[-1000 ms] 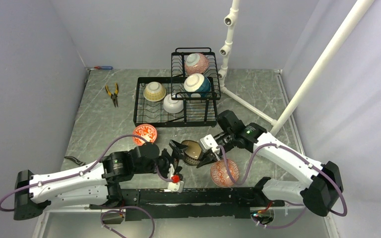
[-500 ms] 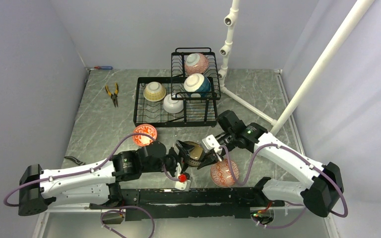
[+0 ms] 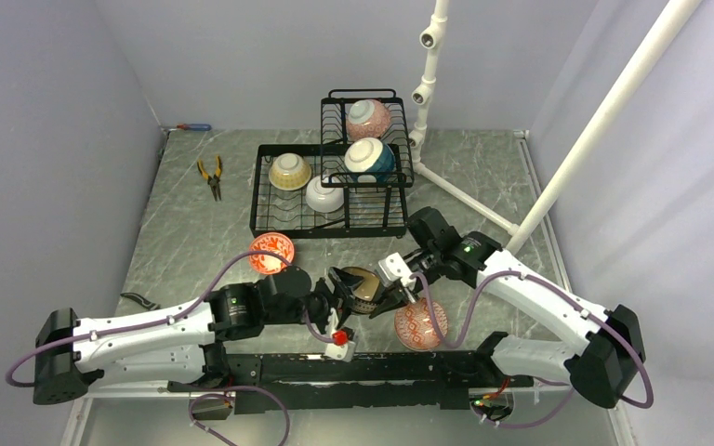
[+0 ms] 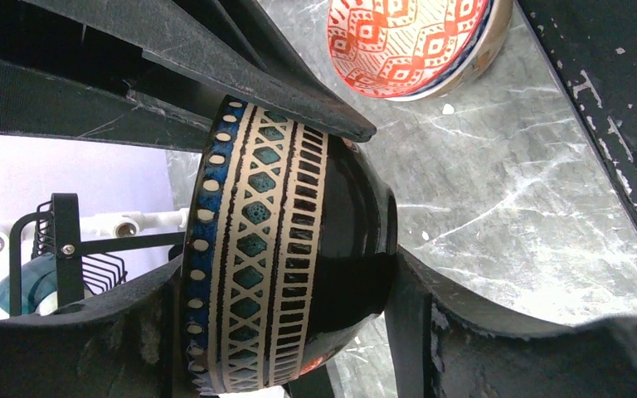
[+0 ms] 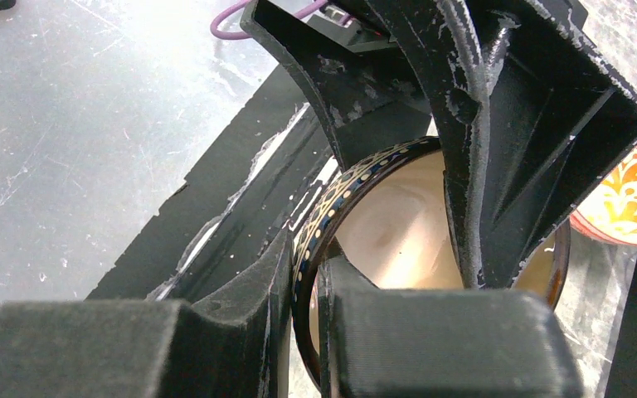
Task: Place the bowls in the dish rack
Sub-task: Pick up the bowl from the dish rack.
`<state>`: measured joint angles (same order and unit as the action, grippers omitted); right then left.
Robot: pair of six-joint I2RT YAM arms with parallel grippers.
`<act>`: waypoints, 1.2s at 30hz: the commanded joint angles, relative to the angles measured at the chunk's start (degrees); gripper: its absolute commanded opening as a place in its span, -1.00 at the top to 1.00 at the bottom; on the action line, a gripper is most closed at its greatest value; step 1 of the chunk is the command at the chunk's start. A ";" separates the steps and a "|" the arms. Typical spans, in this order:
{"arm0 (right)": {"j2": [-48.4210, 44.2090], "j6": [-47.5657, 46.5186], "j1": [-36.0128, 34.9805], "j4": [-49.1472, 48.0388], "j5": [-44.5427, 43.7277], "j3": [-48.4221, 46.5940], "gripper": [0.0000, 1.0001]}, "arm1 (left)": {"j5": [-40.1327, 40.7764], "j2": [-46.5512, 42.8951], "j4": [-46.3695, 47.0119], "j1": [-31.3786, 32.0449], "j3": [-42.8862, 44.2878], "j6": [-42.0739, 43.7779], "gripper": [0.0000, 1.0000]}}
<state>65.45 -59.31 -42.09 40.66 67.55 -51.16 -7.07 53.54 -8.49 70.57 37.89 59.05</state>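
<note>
Left gripper (image 4: 286,336) clamps the patterned bowl (image 4: 299,249) across rim and base; right gripper (image 5: 305,286) pinches its rim.

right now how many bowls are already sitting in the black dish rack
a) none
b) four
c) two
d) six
b: the dish rack holds four bowls, with the cream-yellow bowl and the white bowl on its base, and the pink bowl and the teal-and-white bowl in the raised wire tier.
</note>
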 commanded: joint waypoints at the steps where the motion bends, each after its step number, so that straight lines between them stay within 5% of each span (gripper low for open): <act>1: -2.55 0.14 0.34 -7.95 2.90 -0.31 0.99 | 1.11 -1.46 0.98 0.14 1.37 -1.28 0.95; 3: -2.90 0.39 0.29 -8.51 2.57 0.07 0.97 | 1.18 -1.44 0.76 0.15 1.40 -1.43 0.95; 6: -3.41 1.42 0.29 -9.86 2.00 0.73 0.67 | 1.39 -1.52 1.07 0.10 1.40 -2.01 0.95; 8: -3.93 2.63 0.34 -11.30 1.20 1.31 0.08 | 1.78 -1.41 1.57 0.16 1.40 -2.86 0.95; 10: -4.80 4.28 0.34 -13.69 -0.20 2.58 -0.15 | 2.32 -1.04 1.63 0.16 1.62 -4.41 0.95; 12: -6.32 7.02 0.32 -18.00 -2.26 4.37 -0.94 | 2.71 -0.66 1.86 0.15 1.52 -6.01 0.95; 22: -14.40 19.53 0.33 -35.42 -17.03 13.00 -0.99 | 9.23 -0.61 6.86 -0.97 -1.39 -18.48 0.95; 36: -23.58 30.34 0.29 -48.44 -38.79 18.13 -0.99 | 0.82 2.48 12.42 -14.24 -2.96 -40.62 0.95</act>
<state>44.91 -33.67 -41.98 0.05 36.95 -34.83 -2.11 55.88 -5.67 59.57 34.70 27.27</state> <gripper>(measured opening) 0.994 0.667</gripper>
